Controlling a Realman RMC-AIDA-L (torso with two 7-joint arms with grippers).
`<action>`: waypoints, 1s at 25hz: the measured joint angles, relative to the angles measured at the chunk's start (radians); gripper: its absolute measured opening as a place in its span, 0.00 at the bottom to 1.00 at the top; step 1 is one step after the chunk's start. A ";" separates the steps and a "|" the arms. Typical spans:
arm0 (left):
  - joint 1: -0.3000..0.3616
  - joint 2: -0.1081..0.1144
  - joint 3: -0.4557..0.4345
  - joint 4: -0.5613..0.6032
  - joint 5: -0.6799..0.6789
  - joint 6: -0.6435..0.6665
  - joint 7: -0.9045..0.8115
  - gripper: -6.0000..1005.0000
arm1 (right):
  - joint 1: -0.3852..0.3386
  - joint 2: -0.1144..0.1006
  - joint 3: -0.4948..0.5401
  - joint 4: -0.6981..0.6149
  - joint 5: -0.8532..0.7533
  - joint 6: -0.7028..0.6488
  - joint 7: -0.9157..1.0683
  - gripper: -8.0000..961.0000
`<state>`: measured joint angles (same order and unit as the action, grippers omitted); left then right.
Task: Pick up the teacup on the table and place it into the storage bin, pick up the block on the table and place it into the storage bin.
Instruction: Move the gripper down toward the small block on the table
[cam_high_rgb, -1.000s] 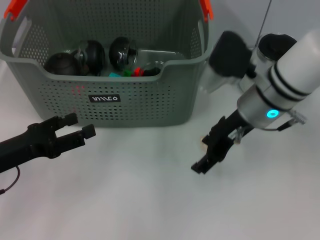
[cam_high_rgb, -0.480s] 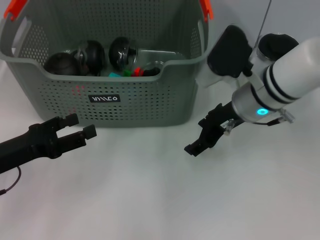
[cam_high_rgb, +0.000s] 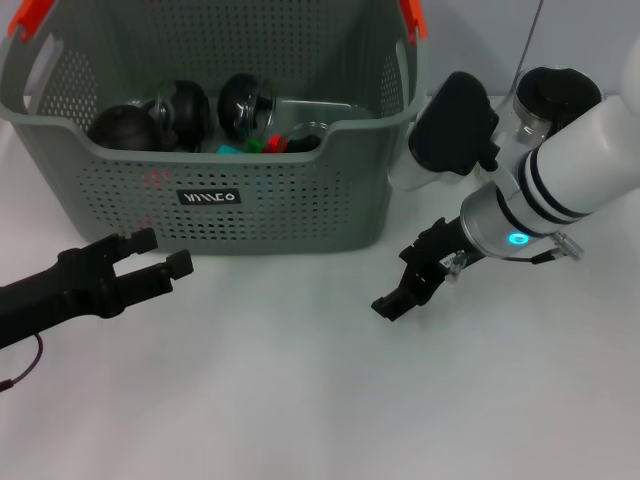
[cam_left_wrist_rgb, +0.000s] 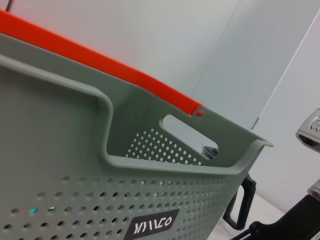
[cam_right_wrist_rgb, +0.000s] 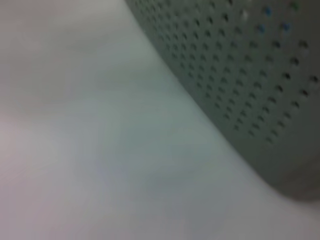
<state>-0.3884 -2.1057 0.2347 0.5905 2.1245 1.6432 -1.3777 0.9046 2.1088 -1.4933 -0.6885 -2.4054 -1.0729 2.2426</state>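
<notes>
The grey perforated storage bin (cam_high_rgb: 300, 190) stands at the back left with its black label facing me, and it fills the left wrist view (cam_left_wrist_rgb: 75, 200). Dark round items and small coloured pieces lie inside it. My left gripper (cam_high_rgb: 160, 250) hovers open and empty in front of the bin's left half. My right gripper (cam_high_rgb: 402, 283) hangs tilted just off the bin's front right corner, a little above the table. I cannot tell whether it holds anything. I cannot pick out the teacup or the block on the table. The right wrist view shows only the bin's wall (cam_right_wrist_rgb: 250, 65) and bare table.
A round dark-topped vessel (cam_high_rgb: 555, 95) stands at the back right behind my right arm. A black looped piece (cam_left_wrist_rgb: 240, 205) shows just past the bin's corner in the left wrist view. The white table (cam_high_rgb: 300, 400) spreads out in front.
My right gripper has sunk closer to the table and drawn back toward the bin's front right corner. The left arm has not moved.
</notes>
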 joint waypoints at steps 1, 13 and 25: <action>0.001 0.000 0.000 0.000 0.000 0.000 0.001 0.85 | 0.000 0.000 -0.009 0.001 0.000 0.003 0.000 0.95; 0.001 0.000 0.000 0.000 0.000 -0.001 -0.002 0.85 | 0.013 -0.008 -0.012 -0.008 0.040 -0.128 -0.002 0.95; -0.003 -0.001 0.001 0.000 0.000 0.000 -0.002 0.85 | 0.022 -0.012 0.041 -0.011 0.030 -0.139 0.044 0.95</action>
<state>-0.3912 -2.1062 0.2362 0.5905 2.1245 1.6429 -1.3792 0.9271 2.0969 -1.4526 -0.6991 -2.3754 -1.2121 2.2870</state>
